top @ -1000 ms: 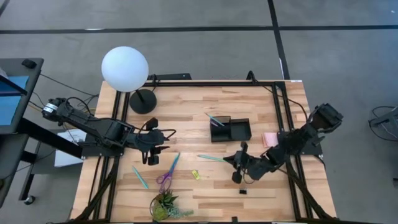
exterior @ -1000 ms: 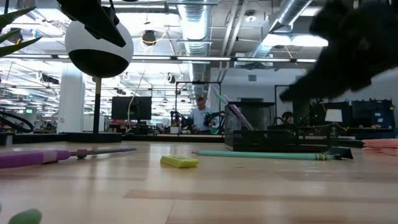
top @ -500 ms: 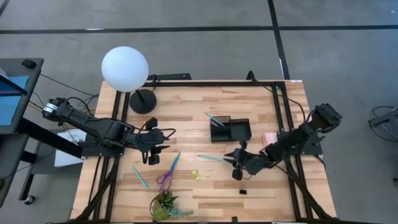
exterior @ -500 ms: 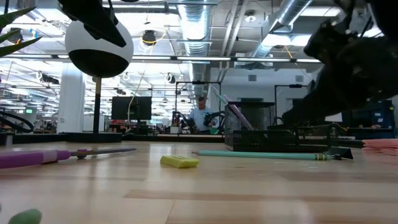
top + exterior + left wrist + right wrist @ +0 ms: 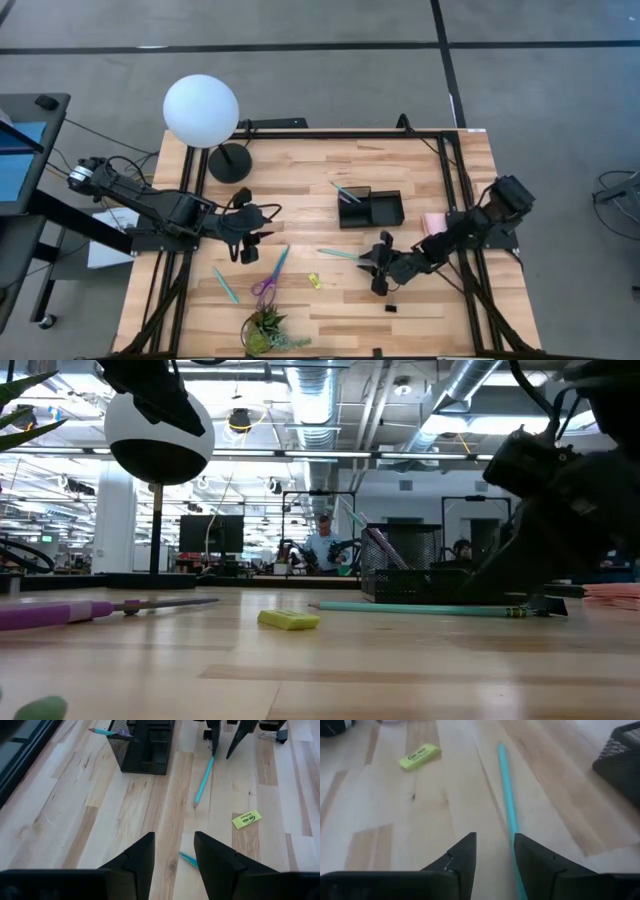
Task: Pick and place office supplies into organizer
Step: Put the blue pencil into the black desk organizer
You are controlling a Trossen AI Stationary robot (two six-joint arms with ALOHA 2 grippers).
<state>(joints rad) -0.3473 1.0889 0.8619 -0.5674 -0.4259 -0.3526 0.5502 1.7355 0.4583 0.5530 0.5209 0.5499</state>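
Two arms share the wooden table [image 5: 420, 160], and the order below runs from large items to small. The left arm waits at the left side, its left gripper [image 5: 246, 240] released, fingers apart above bare wood, touching nothing. The lamp [image 5: 203, 112] stands at the far left corner. The organizer [image 5: 371, 209] sits right of centre toward the far edge, with one teal pen already slanting out of its taller compartment. The right gripper [image 5: 379, 266] works near the organizer's near-left side, low over the table, fingers spread and empty. The target appears to be the teal pen [image 5: 506, 790] lying flat between the organizer and the yellow piece [image 5: 420, 757]; one end lies close to the right-hand finger rather than centred in the gap. To execute the pick well, shift the gripper sideways until the pen is midway between the fingers, keep the fingers square across its length, lower until the tips nearly touch the wood, then clench. A thin pen is likely to roll if one finger contacts first.
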